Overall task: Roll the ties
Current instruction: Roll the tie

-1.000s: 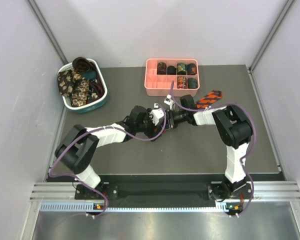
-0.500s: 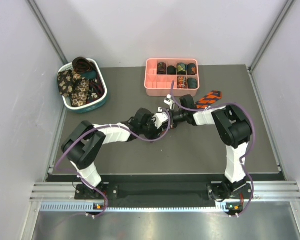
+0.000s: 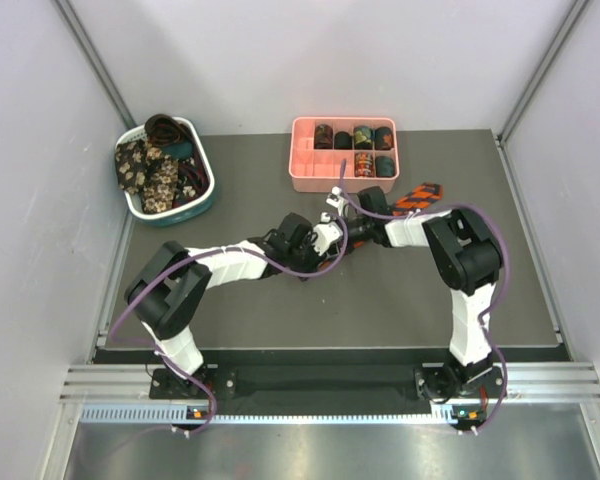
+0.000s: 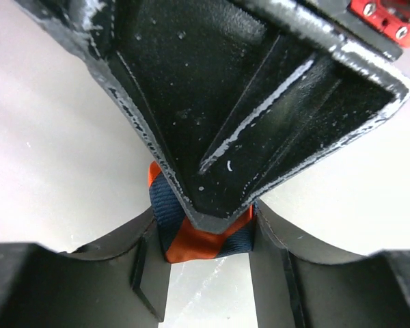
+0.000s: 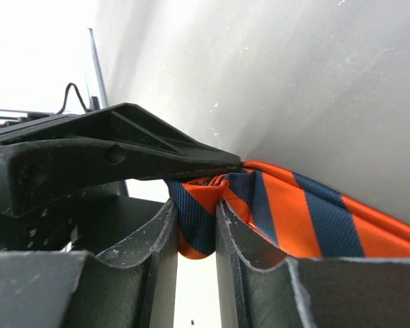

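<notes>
An orange and dark-blue striped tie [image 3: 417, 198] lies on the table's right side and runs left to where both grippers meet. My right gripper [image 5: 195, 219] is shut on a folded end of this tie [image 5: 294, 212], the fabric pinched between its fingers. My left gripper [image 4: 203, 232] faces it, with both fingers pressed against the sides of the same bunched end [image 4: 191, 242], just under one black finger of the right gripper. From above, the left gripper [image 3: 327, 238] and right gripper [image 3: 342, 232] touch tip to tip at the table's middle.
A pink compartment tray [image 3: 325, 183] with several rolled ties stands at the back centre, just behind the grippers. A white-and-teal basket [image 3: 180, 212] heaped with loose ties stands at the back left. Grey walls close in both sides.
My left gripper has lowered a little beside the right gripper and its jaws have closed in on the tie's end. The right arm has barely moved.
</notes>
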`<act>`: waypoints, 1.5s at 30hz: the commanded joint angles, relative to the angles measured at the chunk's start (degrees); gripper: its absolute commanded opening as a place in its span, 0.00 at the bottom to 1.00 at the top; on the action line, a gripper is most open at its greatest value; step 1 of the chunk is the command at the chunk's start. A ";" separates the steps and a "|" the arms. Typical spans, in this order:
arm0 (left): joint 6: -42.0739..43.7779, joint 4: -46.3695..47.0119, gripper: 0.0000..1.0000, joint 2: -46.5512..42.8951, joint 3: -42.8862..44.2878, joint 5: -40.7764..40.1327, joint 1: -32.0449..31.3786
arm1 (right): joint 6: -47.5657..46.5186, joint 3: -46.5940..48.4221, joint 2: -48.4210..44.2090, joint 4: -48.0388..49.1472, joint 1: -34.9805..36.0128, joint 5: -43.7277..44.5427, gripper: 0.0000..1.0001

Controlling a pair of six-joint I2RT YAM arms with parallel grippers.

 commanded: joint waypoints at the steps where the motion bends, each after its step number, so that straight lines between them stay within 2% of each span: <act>1: -1.30 -3.79 0.48 0.80 3.19 -2.52 -0.01 | -5.94 2.89 1.02 -4.86 -1.02 3.77 0.15; 7: -1.92 -7.66 0.49 2.99 6.44 -2.08 -0.27 | -8.32 3.77 1.72 -7.95 -1.54 7.03 0.18; 10: -2.01 -7.49 0.57 3.08 6.71 -1.82 -0.36 | -8.23 4.30 2.95 -8.21 -1.63 6.94 0.17; 12: -2.00 -6.97 0.66 3.08 6.71 -1.73 -0.36 | -8.41 4.56 3.39 -8.48 -1.81 7.11 0.17; 17: -2.01 -5.56 0.76 2.21 7.14 -1.38 -0.36 | -8.94 4.65 4.01 -8.83 -2.25 7.82 0.17; 31: 1.25 -11.00 0.73 8.35 16.02 1.79 -0.18 | -10.87 5.70 6.21 -12.79 -2.33 8.70 0.15; 38: 1.60 -12.06 0.70 9.67 15.94 1.71 -0.27 | -11.40 4.48 5.51 -13.14 -2.25 8.61 0.14; 45: 2.21 -10.83 0.63 9.15 14.80 0.82 -0.27 | -11.31 1.93 4.01 -12.52 -2.51 9.66 0.14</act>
